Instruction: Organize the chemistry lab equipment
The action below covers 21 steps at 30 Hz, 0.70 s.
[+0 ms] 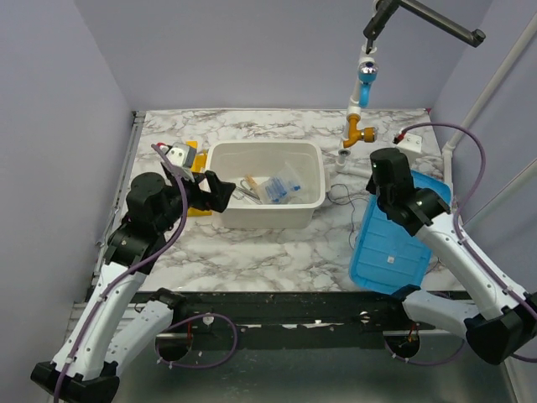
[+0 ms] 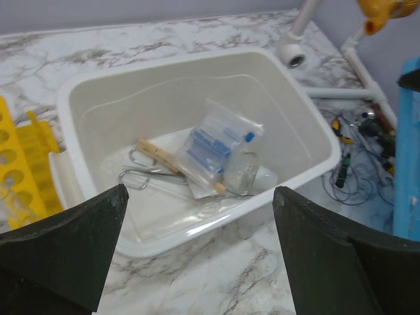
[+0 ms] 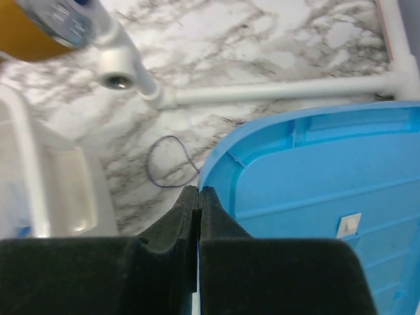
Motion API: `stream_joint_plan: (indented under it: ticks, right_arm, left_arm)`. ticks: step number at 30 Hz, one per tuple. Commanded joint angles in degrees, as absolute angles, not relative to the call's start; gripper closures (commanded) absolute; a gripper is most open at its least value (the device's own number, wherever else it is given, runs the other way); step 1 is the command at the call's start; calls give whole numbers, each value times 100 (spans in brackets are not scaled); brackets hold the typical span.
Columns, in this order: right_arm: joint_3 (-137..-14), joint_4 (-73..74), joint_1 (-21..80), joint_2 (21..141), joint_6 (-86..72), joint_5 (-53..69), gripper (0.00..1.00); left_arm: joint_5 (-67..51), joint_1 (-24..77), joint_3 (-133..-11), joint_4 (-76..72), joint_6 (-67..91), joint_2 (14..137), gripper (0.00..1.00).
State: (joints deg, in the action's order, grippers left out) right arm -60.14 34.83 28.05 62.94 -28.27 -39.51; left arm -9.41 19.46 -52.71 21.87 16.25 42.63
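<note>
Chemistry lab equipment is mostly piled in the white tub [image 2: 131, 108] in the middle of the marble surface [image 1: 252, 260]. Inside I can see the clear bag with blue stuff [image 2: 220, 147] lying over a tan wooden stick [image 2: 161, 156]. The silver tongs [image 2: 141, 174] are right beside the stick on the tub floor, and a piece of clear glassware [image 2: 243, 172] is tucked against the bag. The yellow tube rack [image 2: 20, 170] is outside the tub, just beside its left end.

The left claw [image 2: 200, 193] is spread wide with nothing in it, hanging at the tub's left end and looking down into it. Over on the right, the right claw [image 3: 199, 193] has its fingers pressed tight together, tips right at the corner of the blue lid [image 3: 315, 170]. That lid is held up by the right claw, over the right side of the surface.
</note>
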Motion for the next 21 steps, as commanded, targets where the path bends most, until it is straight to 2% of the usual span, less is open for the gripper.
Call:
stream_joint_plan:
  ticks: [1,7,12,21]
  right_arm:
    - [-6516,3478,2786,5910,-2991,-3138,99]
    - [-6801,3160,2783,5793,-3278,-2491,99]
    - [-6532,2340,2786,5490,-3584,-2007,99]
    - [-6447,1725,2795,5361,-3934,-1439,99]
  left_arm:
    - [-1946,2521,-5438,1369,1840,4192,5]
    - [-1931,3893,-5738,791,2493,4987,5]
    - [-1647,4943,-6252,703,2726,6044,5]
    - [-1716,5640,-7294,1085,2769,7766,4]
